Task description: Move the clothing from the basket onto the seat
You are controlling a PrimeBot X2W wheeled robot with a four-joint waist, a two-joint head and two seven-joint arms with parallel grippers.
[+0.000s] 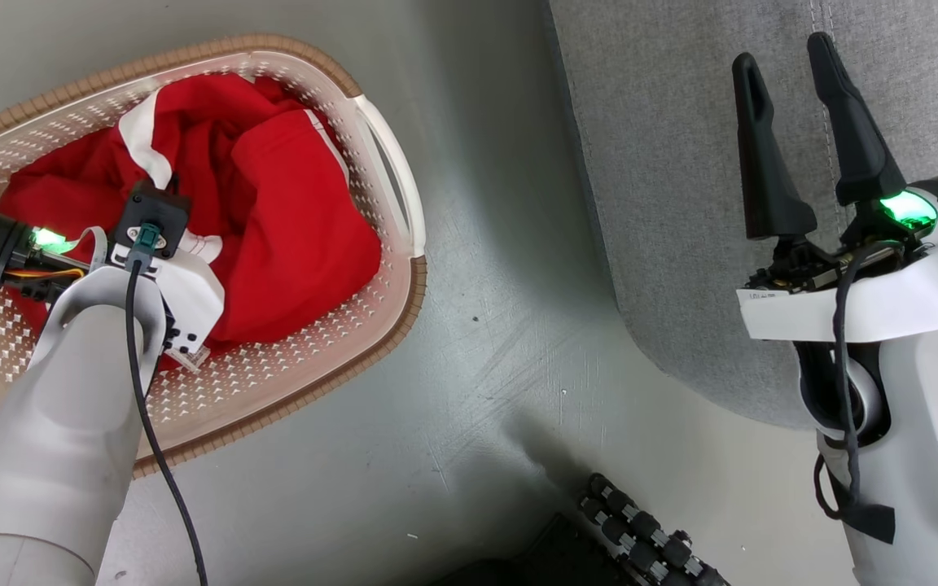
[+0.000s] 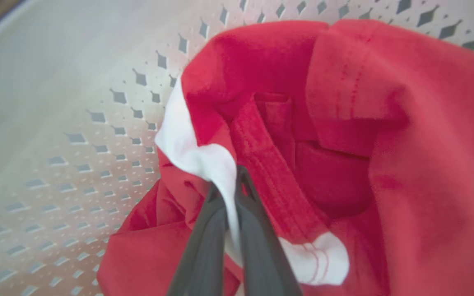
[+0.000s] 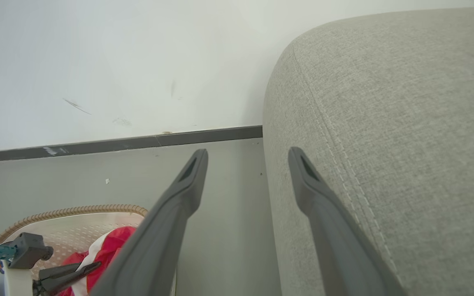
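We see our left tool [image 2: 231, 181] down inside the basket [image 1: 392, 171], its two dark fingers pressed together on a fold of white trim [image 2: 187, 150] belonging to the clothing [image 1: 290, 220]; the red clothing lies heaped in the basket, bunched toward the handle on the seat's side; the basket stands on the grey floor [image 1: 501, 325], apart from the seat [image 1: 681, 203], with a strip of floor between them; our right tool [image 1: 782, 53] hangs over the seat's edge, fingers spread wide and holding nothing; in the right wrist view the seat's stitched seam runs beside one finger, and a pale wall [image 3: 117, 61] rises behind the floor.
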